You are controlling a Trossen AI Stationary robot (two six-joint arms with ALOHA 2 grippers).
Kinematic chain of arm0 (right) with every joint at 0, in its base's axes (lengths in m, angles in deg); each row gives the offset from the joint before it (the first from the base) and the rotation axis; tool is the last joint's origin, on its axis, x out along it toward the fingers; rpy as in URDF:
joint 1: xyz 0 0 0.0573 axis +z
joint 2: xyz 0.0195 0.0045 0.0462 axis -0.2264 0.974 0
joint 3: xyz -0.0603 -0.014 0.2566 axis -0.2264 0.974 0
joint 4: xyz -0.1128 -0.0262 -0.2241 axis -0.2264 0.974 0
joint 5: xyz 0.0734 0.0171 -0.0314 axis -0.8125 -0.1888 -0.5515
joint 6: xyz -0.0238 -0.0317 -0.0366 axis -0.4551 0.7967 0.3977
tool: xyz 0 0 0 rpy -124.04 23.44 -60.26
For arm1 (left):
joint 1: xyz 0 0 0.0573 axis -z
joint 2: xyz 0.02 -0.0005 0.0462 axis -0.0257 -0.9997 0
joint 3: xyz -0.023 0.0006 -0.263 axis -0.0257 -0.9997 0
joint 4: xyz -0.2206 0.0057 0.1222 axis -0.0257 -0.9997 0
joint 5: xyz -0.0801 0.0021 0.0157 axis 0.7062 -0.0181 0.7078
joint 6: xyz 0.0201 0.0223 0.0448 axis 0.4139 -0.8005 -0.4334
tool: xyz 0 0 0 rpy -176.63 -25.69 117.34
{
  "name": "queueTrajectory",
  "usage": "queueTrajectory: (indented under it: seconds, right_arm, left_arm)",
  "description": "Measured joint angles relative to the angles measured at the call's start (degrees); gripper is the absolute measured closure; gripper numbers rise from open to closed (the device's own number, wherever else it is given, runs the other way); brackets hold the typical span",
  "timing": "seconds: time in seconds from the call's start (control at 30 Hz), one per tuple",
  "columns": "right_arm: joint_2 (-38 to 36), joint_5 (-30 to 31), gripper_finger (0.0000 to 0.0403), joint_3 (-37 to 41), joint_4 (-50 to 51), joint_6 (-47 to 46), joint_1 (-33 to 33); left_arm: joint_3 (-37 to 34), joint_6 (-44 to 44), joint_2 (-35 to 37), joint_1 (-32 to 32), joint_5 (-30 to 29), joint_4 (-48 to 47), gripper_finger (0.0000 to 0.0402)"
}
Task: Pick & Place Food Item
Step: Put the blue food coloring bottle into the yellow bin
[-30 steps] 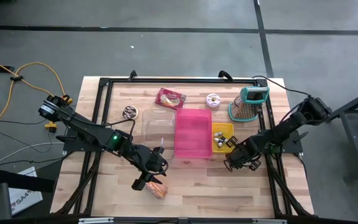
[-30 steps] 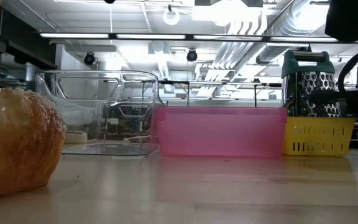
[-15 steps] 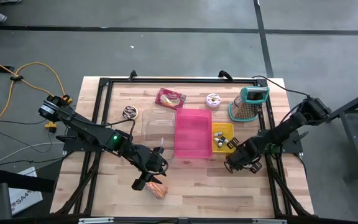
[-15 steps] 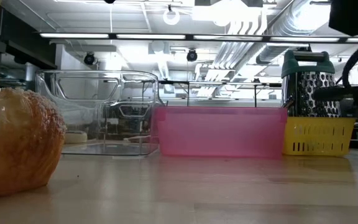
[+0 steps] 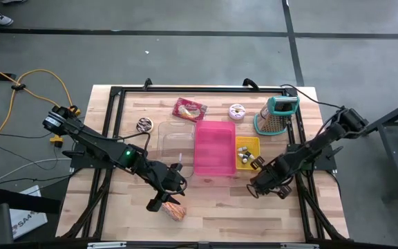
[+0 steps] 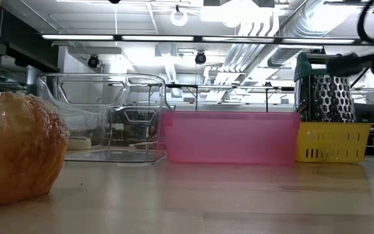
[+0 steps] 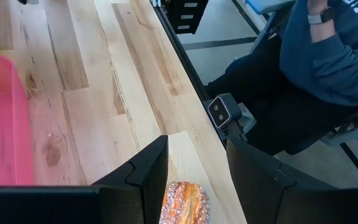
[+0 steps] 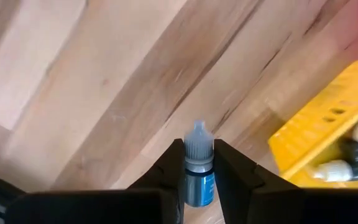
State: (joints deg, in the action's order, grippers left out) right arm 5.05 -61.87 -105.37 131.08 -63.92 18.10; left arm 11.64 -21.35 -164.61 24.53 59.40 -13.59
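A sugared pastry (image 5: pixel 176 211) lies on its underside on the wooden table near the front edge; it also fills the left of the low view (image 6: pixel 18 149). My left gripper (image 5: pixel 164 201) hovers open well above it, and the pastry (image 7: pixel 185 202) shows between the two fingers without touching them. My right gripper (image 8: pixel 199 163) hangs over the table (image 5: pixel 260 182) in front of the yellow basket (image 5: pixel 248 151), shut on a small dropper bottle (image 8: pixel 198 168) with a grey cap and blue body. My right gripper pinches the bottle's blue body (image 8: pixel 199 186) between its two fingers, just below the grey cap (image 8: pixel 197 148). The fingers point down from above. The bottle is lifted clear of the table, its cap end sticking out beyond the fingertips.
A pink bin (image 5: pixel 215 148) and a clear container (image 5: pixel 174 142) stand mid-table. The yellow basket (image 8: pixel 328 137) holds more small bottles. A metal grater (image 5: pixel 276 116), a wrapped pastry (image 5: pixel 188 108) and two doughnuts (image 5: pixel 237 111) sit at the back. A seated person (image 7: pixel 328 68) is beyond the front edge.
My right gripper has risen, staying shut on the small bottle, and has drifted slightly toward the table's near edge; its dark arm has lifted to the low view's upper right. The left arm and the pastry have kept still.
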Motion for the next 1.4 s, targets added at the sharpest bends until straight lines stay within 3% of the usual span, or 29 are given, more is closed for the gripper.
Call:
queueTrajectory:
  seconds: [0.4,1.1,1.4]
  right_arm:
    - [-0.07,1.7,0.0348,-4.08,1.92,2.16,-5.96]
    - [-0.11,1.7,0.0347,-4.08,-3.68,15.3,-29.19]
    - [0.44,-0.23,0.0347,-3.25,-5.6,17.09,-35.6]
  left_arm:
    - [0.0,0.0,0.01,0.0,-0.01,0.0,0.0242]
    - [0.0,0.0,0.01,0.0,-0.01,0.0,0.0242]
    - [0.0,0.0,0.02,0.0,0.0,0.0,0.0242]
